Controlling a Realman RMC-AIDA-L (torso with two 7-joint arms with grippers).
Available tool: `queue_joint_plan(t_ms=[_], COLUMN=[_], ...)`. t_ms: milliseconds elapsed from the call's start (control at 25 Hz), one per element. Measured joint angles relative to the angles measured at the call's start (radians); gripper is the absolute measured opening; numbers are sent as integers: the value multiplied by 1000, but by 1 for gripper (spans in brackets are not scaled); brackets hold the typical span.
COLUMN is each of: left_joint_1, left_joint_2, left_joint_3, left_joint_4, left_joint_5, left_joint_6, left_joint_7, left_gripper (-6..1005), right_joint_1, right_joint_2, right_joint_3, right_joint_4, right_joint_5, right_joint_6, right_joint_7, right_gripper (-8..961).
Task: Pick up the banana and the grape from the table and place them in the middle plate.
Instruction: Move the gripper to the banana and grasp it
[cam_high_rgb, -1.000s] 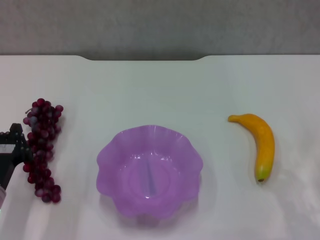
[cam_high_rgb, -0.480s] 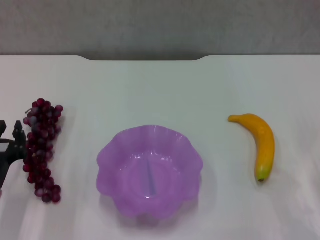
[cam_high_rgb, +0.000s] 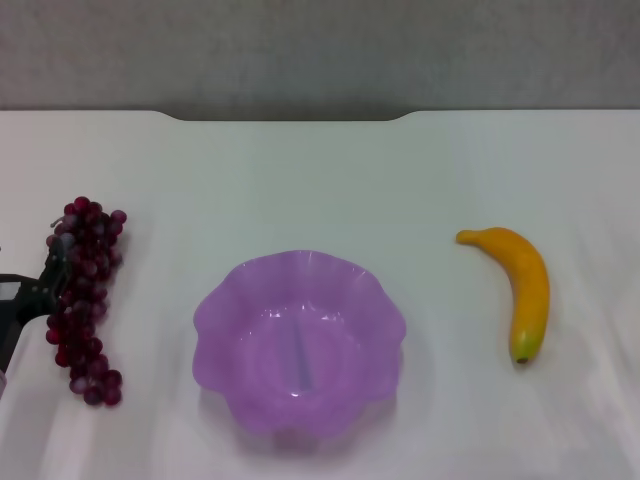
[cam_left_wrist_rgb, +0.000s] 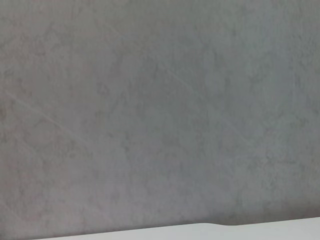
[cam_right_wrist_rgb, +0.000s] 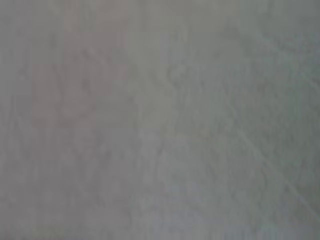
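Note:
The grape (cam_high_rgb: 85, 300), a long dark red-purple bunch, lies on the white table (cam_high_rgb: 300, 180) at the left. My left gripper (cam_high_rgb: 35, 290) shows only partly at the left edge of the head view, with its dark tip high above the table, overlapping the left side of the bunch in the view. The middle plate (cam_high_rgb: 215, 300), translucent purple with a scalloped rim, sits at the centre front and is empty. The banana (cam_high_rgb: 520, 285), yellow-orange with a dark greenish tip, lies at the right. My right gripper is out of view. The wrist views show none of the task's things.
The table's far edge (cam_high_rgb: 290, 118) has a notch, with a grey wall behind it. The left wrist view shows that grey wall and a thin strip of the table (cam_left_wrist_rgb: 250, 227). The right wrist view shows only a grey surface.
My left gripper has shifted at the left edge of the head view, and its tip now overlaps the grape bunch in the view, well above it. The grape, banana and plate have not moved.

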Motion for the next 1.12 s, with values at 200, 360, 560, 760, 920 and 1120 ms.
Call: queue_joint_plan(t_ms=[200, 360, 560, 760, 920, 1120], left_joint_1=[0, -4, -6, -7, -7, -6], left_joint_2=[1, 2, 2, 1, 2, 2], left_joint_3=[-3, -4, 0, 3, 5, 6], left_joint_4=[5, 7, 5, 4, 3, 4], left_joint_5=[-1, -1, 4, 6, 7, 9], left_joint_6=[-9, -34, -38, -38, -34, -34], left_joint_7=[1, 9, 13, 13, 14, 14], left_gripper=[746, 850, 883, 883, 883, 884], right_joint_1=[7, 7, 8, 10, 27, 56], right_joint_2=[0, 1, -4, -5, -8, -10], right_joint_3=[-5, -21, -102, -109, -110, -116], right_joint_4=[-2, -10, -11, -14, -14, -14], right_joint_5=[1, -2, -4, -4, -5, -25], right_joint_6=[32, 36, 54, 117, 210, 333], right_joint_7=[11, 11, 30, 40, 49, 50], right_gripper=[555, 731, 884, 896, 897, 892])
